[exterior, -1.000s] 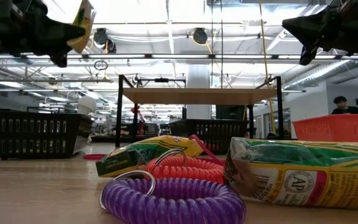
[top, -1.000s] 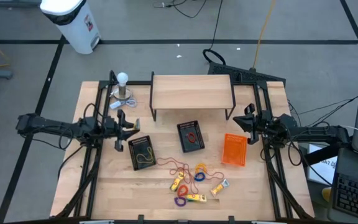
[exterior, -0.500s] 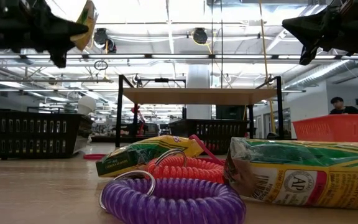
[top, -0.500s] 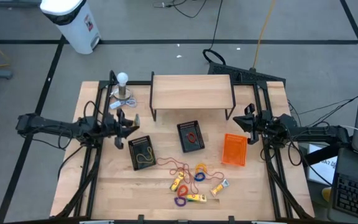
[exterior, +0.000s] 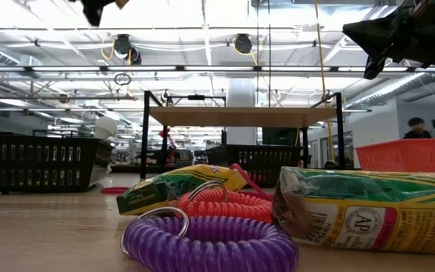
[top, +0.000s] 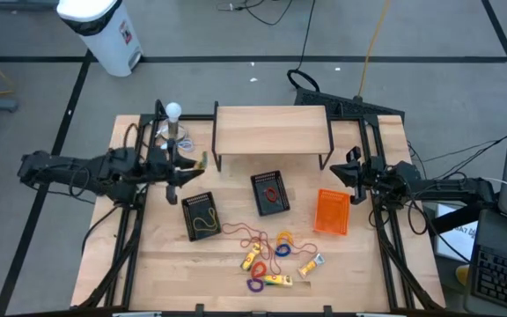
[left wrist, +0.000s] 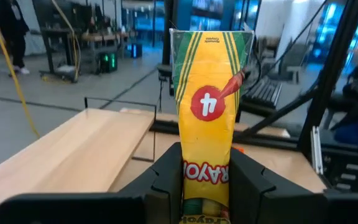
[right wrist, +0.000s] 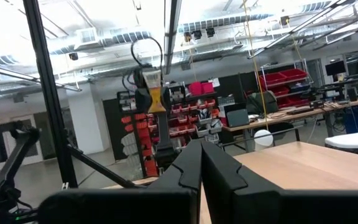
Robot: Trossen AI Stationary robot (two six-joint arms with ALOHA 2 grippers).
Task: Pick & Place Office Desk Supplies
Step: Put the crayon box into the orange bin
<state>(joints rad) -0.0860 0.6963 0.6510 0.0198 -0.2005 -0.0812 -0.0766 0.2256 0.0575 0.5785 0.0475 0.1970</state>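
Note:
My left gripper (top: 188,168) hovers above the table's left part, between the white ball-topped stand (top: 173,124) and a black basket (top: 202,215), shut on a yellow crayon packet (left wrist: 207,106). In the low view only its tip (exterior: 99,7) shows at the top edge. My right gripper (top: 350,173) waits shut in the air at the right, beside the orange basket (top: 331,212). Coiled loops in purple (exterior: 210,243), red and orange, thin elastic bands and more yellow packets (top: 277,280) lie loose on the near middle of the table. My left gripper pinches the crayon packet's lower end (left wrist: 205,182) between its two fingers. The fingers lie about level and point toward the table's right. The packet sticks out forward past the fingertips, lifted clear of the table.
A low wooden shelf (top: 271,130) stands at the far middle. A second black basket (top: 270,193) with a red loop sits in front of it. The first black basket holds a yellow band. Bare wood lies along the near left of the table (top: 157,264).
My left gripper has risen and shifted toward the table's far edge and slightly right, carrying the yellow packet; in the low view it has climbed almost out of the picture. My right arm has kept still.

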